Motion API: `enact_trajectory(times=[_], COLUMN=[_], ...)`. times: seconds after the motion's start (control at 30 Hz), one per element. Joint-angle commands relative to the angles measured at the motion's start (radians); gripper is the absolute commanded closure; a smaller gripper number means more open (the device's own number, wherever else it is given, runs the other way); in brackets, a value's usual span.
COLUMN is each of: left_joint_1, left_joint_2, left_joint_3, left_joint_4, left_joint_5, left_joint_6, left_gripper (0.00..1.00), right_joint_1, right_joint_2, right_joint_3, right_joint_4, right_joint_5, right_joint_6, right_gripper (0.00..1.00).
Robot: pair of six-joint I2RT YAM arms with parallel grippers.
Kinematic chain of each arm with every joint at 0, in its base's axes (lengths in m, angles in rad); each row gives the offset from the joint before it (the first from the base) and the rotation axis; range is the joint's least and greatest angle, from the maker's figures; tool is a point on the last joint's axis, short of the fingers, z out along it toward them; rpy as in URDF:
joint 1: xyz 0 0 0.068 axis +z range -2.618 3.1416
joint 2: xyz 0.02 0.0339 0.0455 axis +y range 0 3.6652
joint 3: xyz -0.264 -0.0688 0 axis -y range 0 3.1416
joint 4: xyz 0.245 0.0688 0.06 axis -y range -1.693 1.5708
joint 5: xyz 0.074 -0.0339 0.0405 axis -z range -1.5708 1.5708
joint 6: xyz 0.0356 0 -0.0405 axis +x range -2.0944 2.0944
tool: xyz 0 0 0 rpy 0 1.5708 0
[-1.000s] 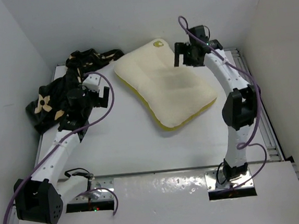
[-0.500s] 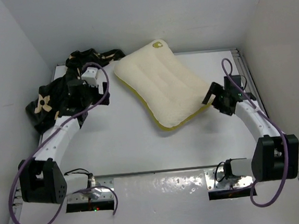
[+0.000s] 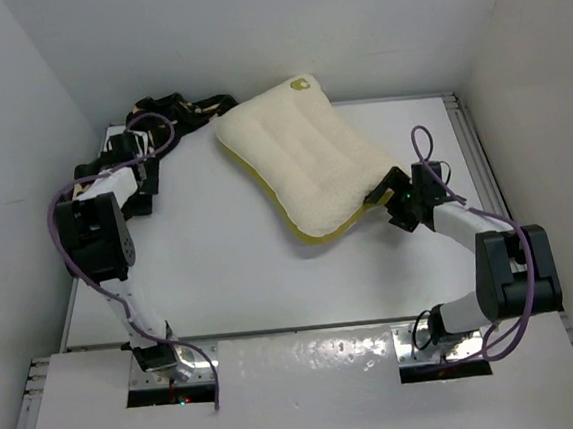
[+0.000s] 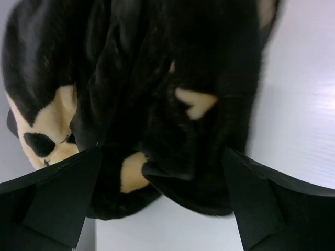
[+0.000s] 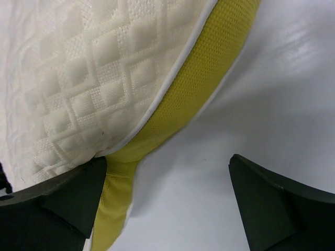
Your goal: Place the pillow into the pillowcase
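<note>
The large cream-white quilted pillow [image 3: 307,162] with its yellow edge band lay on the white table [image 3: 221,270], its far-left corner right next to the black soft fabric pillowcase [image 3: 185,110] with tan flower prints, which was bunched in the far left corner. The pillow's long axis ran diagonally, from far-left down to near-right. The right gripper [image 3: 383,194] was at the near-right end of that axis, low at the corner. In its wrist view the jaws stood spread, with the yellow band running down between them close to one finger and nothing pinched yet.

The left gripper [image 4: 161,157] was likewise released, its jaws wide over a dark fold of the pillowcase [image 4: 157,99], right up against the cloth without gripping it. Each arm was nearer its own thing — right to pillow, left to case — so the next move probably depended on closing on that corner and that fold.

A second earlier the right arm had been raised over the pillow's far-right side; it had since swung round and dropped to the near corner. The left arm had folded back and pushed further into the left corner. The pillow itself had hardly shifted.
</note>
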Motion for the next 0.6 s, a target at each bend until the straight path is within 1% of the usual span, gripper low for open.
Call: enact_trajectory(times=[0.0,0.1,0.17,0.23,0.27,0.33,0.37,0.4,0.47,0.5,0.53,0.57], left_joint_1=[0.006,0.013,0.014,0.016,0.017,0.022,0.028,0.031,0.033,0.028,0.023,0.008], left_joint_2=[0.068,0.111,0.122,0.139,0.145,0.171,0.176,0.173,0.119,0.087,0.05,-0.023], left_joint_3=[0.048,0.039,0.031,0.03,0.034,0.034,0.044,0.047,0.045,0.041,0.041,0.051], left_joint_4=[0.067,0.113,0.12,0.111,0.093,0.07,0.053,0.042,0.013,0.004,-0.01,-0.021], left_joint_5=[-0.097,-0.084,-0.024,0.036,0.048,0.073,0.088,0.106,0.151,0.222,0.261,0.293], left_joint_6=[0.13,0.138,0.139,0.13,0.129,0.138,0.145,0.153,0.17,0.21,0.228,0.268], left_gripper=[0.0,0.0,0.01,0.06,0.26,0.51,0.86,1.0,1.0,1.0,1.0,1.0], right_joint_1=[-0.011,-0.018,-0.015,-0.004,0.001,0.005,0.004,-0.008,-0.056,-0.103,-0.132,-0.189], right_joint_2=[-0.031,0.015,0.037,0.055,0.057,0.045,0.034,0.022,-0.018,-0.033,-0.058,-0.07], right_joint_3=[-0.004,0.037,0.054,0.062,0.062,0.073,0.079,0.085,0.099,0.1,0.1,0.1], right_joint_4=[0.25,0.247,0.285,0.326,0.352,0.346,0.308,0.284,0.178,0.153,0.138,0.115], right_joint_5=[0.008,-0.027,-0.038,-0.04,-0.037,0.007,0.031,0.052,0.106,0.114,0.114,0.097], right_joint_6=[0.086,0.094,0.115,0.154,0.166,0.172,0.163,0.149,0.102,0.093,0.08,0.076], right_gripper=[0.01,0.01,0.01,0.01,0.01,0.01,0.01,0.01,0.01,0.01,0.02,0.02])
